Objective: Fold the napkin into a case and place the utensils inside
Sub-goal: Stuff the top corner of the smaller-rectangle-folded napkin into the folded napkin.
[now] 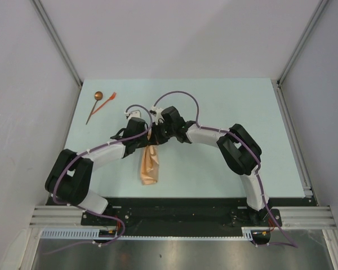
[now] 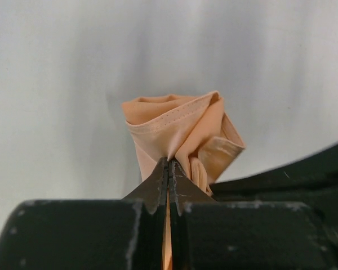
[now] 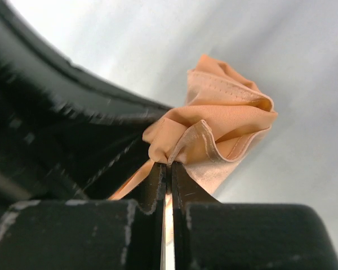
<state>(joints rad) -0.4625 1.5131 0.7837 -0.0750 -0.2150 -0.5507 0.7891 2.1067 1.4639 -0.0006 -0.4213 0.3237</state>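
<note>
Overhead view alone shows the spoon point(image 1: 95, 104) and orange fork point(image 1: 107, 102) lying far left on the bench point(image 1: 231, 101). Wrist views show the tan-orange napkin point(image 2: 180, 126) bunched, hem stitching visible, pinched by both the left tool point(image 2: 169, 164) and right tool point(image 3: 169, 166), clenched side by side mid-bench; both arms arch inward
</note>
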